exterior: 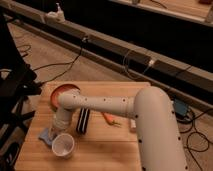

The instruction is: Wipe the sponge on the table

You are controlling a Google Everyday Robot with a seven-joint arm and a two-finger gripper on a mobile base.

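**Robot Gripper (56, 129) Meets Sponge (45, 135) Beside Cup (63, 145)**

A white robot arm (110, 105) reaches across the wooden counter (100, 150), its gripper pointing down just behind the white cup. The light-blue sponge lies flat on the counter at the cup's left as the camera sees it, touching the gripper. Whether the gripper is clamped on the sponge or released cannot be told. Farther behind the cup sits an orange bowl (64, 91); a black block (83, 121) stands to the cup's right.

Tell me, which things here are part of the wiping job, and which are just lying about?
In the job: sponge, table, pincer down at the sponge.
Lying about: white cup, reddish bowl, black block, small orange item.
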